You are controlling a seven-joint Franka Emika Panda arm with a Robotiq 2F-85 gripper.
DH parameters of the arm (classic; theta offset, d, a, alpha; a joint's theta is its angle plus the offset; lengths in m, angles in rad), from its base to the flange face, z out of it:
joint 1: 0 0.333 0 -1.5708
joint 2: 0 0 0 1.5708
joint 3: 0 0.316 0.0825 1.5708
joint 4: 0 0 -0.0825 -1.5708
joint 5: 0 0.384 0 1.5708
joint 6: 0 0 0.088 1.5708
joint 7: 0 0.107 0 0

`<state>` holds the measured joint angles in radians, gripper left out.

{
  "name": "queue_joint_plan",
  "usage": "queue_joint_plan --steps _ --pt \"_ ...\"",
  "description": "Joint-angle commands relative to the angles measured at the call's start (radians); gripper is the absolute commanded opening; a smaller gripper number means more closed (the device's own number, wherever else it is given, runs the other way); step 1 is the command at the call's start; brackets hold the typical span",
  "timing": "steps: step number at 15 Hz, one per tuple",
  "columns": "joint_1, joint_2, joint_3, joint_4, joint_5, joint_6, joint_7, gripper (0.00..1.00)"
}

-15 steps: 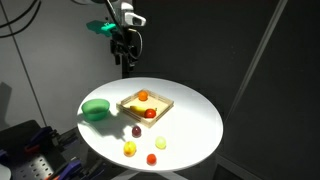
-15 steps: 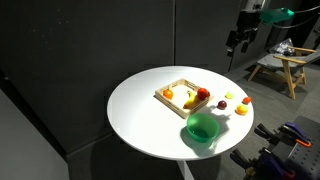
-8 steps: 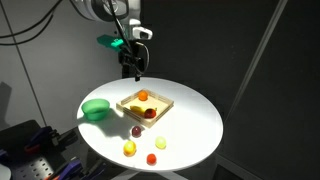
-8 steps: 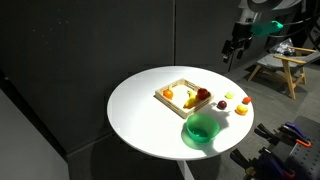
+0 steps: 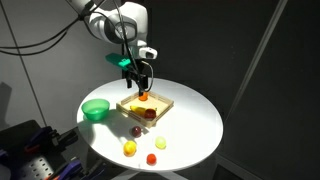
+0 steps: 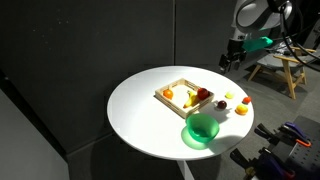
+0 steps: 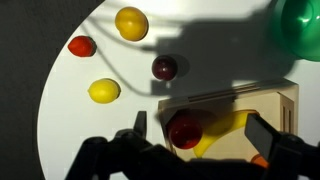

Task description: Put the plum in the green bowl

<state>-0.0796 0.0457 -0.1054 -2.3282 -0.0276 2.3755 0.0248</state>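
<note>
Plum (image 7: 164, 68) lay on the white round table (image 5: 195, 120), just outside the wooden tray (image 7: 275, 100) and well apart from the green bowl (image 5: 95, 109). 3 loose fruits sat near it: yellow fruit (image 7: 104, 91), orange-yellow fruit (image 7: 131, 22), red-orange fruit (image 7: 82, 46). Gripper (image 5: 143, 90) hung above the tray, jaws spread wide and holding nothing; in the wrist view a red fruit (image 7: 184, 131) in the tray showed between its 2 fingers.
</note>
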Motion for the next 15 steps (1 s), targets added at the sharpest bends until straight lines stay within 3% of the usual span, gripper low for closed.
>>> queue_joint_plan --steps 1,9,10,15 --pt "-0.017 0.077 -0.003 0.056 0.009 0.013 -0.06 1.0" --pt "-0.038 0.143 0.002 0.108 0.002 0.0 -0.213 1.0" --pt "-0.029 0.131 0.002 0.08 -0.002 0.018 -0.166 1.0" --pt "-0.029 0.136 0.003 0.08 -0.002 0.018 -0.169 1.0"
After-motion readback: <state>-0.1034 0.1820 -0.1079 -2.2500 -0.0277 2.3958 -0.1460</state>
